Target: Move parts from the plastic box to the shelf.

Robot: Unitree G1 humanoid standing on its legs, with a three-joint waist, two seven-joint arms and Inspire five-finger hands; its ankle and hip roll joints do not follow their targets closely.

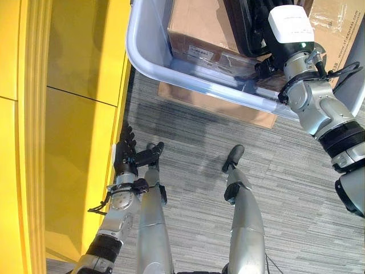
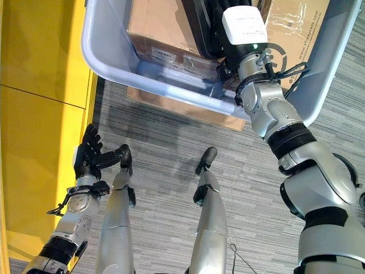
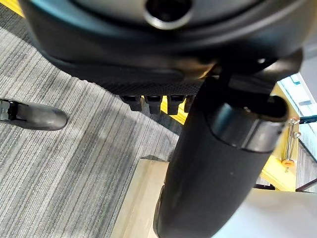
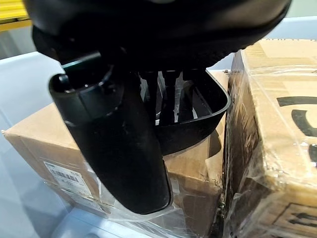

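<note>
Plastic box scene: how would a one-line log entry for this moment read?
right hand: in plastic box, fingers reaching into black part | left hand: open, idle beside yellow shelf | cardboard boxes: in box

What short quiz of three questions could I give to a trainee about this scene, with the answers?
1. True or false: the right hand is reaching into the plastic box.
2. What is the left hand doing?
A. holding a cardboard carton
B. hanging open near the yellow shelf, holding nothing
C. pressing on the box rim
3. Fill in: in the right wrist view, the right hand's fingers reach into a curved ____ part lying on a cardboard carton.

Key: 1 true. 2 B. 3 black; whether the hand has gripped it cannot be told yet.
</note>
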